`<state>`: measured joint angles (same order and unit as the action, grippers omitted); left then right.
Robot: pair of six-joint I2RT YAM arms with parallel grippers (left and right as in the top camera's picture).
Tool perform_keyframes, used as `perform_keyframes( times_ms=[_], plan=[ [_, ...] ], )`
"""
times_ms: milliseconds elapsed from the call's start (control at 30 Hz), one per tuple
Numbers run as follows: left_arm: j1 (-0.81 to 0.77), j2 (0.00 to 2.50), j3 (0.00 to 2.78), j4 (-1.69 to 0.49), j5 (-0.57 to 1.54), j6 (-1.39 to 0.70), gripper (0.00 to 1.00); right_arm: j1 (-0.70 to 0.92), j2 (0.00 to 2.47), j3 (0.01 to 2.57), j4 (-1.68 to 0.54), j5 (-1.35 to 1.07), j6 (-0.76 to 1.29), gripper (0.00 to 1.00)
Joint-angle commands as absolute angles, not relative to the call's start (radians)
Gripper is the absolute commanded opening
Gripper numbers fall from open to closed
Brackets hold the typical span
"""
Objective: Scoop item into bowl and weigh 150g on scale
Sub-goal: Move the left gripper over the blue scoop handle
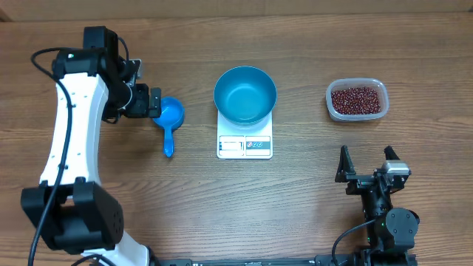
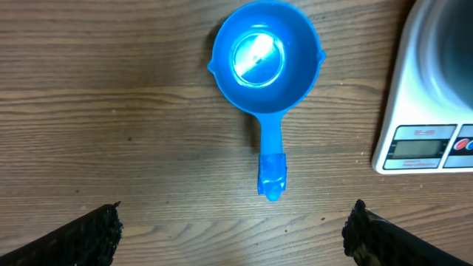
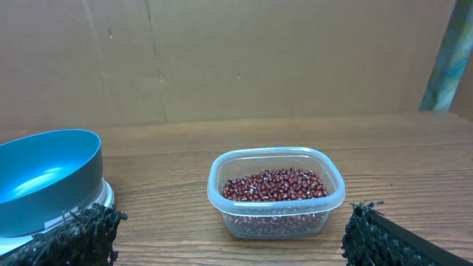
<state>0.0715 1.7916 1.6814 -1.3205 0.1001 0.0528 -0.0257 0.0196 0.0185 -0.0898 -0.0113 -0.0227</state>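
Dark red beans (image 1: 358, 100) heaped in clear tub (image 1: 329, 100), right of blue bowl (image 1: 245, 94) seated on white scale (image 1: 244, 145). Left claw (image 2: 236, 229) wide open, empty, above blue scoop (image 2: 264, 63) lying on tabletop (image 1: 295, 207). Right claw (image 3: 229, 236) likewise open, empty, low, facing tub.

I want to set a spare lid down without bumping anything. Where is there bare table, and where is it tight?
Bare wood lies between the scale and the tub of beans, and in front of the scale, left of the right gripper. It is tight around the blue scoop: the left gripper is close beside it, the scale a narrow gap away.
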Motion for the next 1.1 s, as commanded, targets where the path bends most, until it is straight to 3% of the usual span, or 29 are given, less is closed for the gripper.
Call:
perform_keyframes(
  times_ms=[0,1067],
  plan=[
    [0.064,1.84,1.707,-1.32,0.093,0.068,1.0,-0.029,0.019,0.008,-0.084,-0.014,-0.031,1.0],
    [0.063,1.897,1.706,-1.188,0.093,0.068,1.0,-0.029,0.019,0.008,-0.084,-0.014,-0.031,1.0]
  ],
)
